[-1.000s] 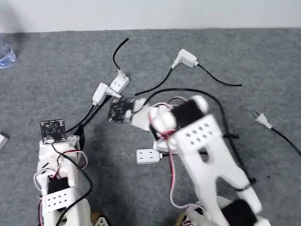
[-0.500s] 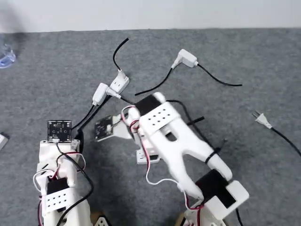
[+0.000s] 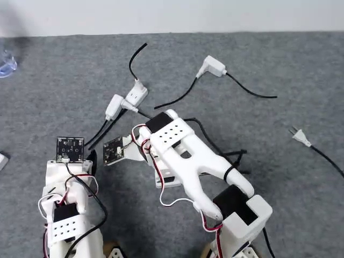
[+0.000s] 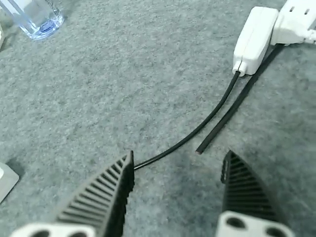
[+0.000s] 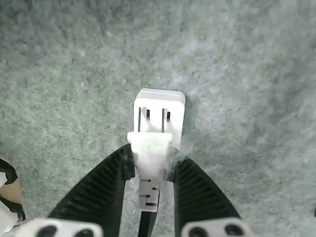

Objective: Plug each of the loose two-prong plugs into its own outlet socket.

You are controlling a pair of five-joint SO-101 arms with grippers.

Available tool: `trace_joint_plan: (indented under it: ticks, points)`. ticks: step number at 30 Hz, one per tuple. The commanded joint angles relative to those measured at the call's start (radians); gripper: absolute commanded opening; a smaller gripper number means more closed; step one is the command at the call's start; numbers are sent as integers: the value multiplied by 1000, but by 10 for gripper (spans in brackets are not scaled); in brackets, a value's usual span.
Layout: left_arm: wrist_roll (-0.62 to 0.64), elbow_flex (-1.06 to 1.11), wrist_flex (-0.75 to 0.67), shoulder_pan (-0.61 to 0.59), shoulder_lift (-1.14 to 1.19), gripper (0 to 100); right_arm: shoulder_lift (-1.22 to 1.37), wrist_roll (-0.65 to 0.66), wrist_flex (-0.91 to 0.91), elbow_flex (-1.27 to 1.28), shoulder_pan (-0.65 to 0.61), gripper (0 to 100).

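White plastic, light, probably slick: pinched plug (image 5: 149, 148) by its flat sides in right jaws, prongs meeting socket (image 5: 160, 96) just ahead. Held left jaws spread astride a black cord (image 4: 197, 129).

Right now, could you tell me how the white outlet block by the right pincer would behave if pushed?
The outlet block looks small and light, apparently loose on the carpet, so the plug would probably shove it along. Its boxy shape suggests no rolling.

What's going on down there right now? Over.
Right gripper shut on white plug, prongs at outlet socket, not seated. Left gripper open over black cable. Nothing blocking.
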Motion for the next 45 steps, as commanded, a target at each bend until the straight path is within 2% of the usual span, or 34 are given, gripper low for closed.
trace_joint_plan:
  ticks: [1,11,13,16,19,21,43,45]
  points:
    - [-9,-8,3,5,-8,269,-4,11,-2,-52,7,8]
    - [-5,-8,3,11,-8,269,-7,32,154,-219,120,8]
    - [-3,-8,3,49,-8,269,2,35,105,-219,179,8]
    - [-3,-8,21,86,-8,269,38,41,-64,-180,303,8]
    - [-3,-8,38,87,-8,269,113,121,-156,-107,360,8]
    - [-3,-8,38,86,-8,269,159,155,-170,-75,363,8]
    - [-3,-8,37,83,-8,269,194,158,-140,-66,292,11]
    - [-3,-8,37,83,-8,269,194,158,-124,-66,292,44]
